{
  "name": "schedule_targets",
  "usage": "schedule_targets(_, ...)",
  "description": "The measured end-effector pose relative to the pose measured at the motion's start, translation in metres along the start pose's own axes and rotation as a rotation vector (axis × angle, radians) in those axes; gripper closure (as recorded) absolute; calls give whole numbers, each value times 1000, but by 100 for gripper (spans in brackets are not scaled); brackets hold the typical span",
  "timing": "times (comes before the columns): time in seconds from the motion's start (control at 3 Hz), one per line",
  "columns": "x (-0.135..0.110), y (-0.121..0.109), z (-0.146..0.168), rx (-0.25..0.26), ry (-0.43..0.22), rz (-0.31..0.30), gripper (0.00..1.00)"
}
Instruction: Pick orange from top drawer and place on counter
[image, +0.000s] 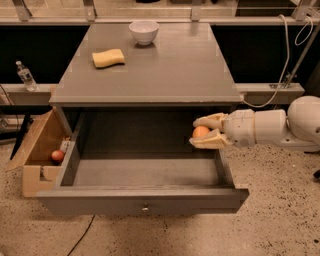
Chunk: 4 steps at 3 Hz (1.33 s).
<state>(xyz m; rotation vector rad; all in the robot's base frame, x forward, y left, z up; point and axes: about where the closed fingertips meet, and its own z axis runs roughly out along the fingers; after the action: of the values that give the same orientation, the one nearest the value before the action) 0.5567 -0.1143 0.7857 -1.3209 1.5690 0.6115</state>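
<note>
My gripper (199, 132) is shut on the orange (201, 131), a small pale orange fruit held between the two cream fingers (209, 120). It hangs above the right side of the open top drawer (142, 172), just below the front edge of the counter (165, 70). The white arm reaches in from the right. The drawer floor below is bare grey wood, with its front panel and small knob (145, 208) nearest the camera.
A white bowl (144, 31) and a yellow wavy sponge (108, 57) sit at the back of the counter. A cardboard box (36, 150) left of the cabinet holds a darker red fruit (57, 156). A water bottle (25, 76) stands on the left ledge.
</note>
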Motion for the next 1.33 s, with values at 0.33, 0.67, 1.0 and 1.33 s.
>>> schedule_targets(0.33, -43, -55, -17, 51, 3, 0, 100)
schedule_targets(0.67, -79, -95, -32, 115, 8, -32, 100)
schedule_targets(1.0, -95, -126, -26, 166, 17, -6, 100)
schedule_targets(1.33, -95, -126, -26, 167, 17, -6, 100)
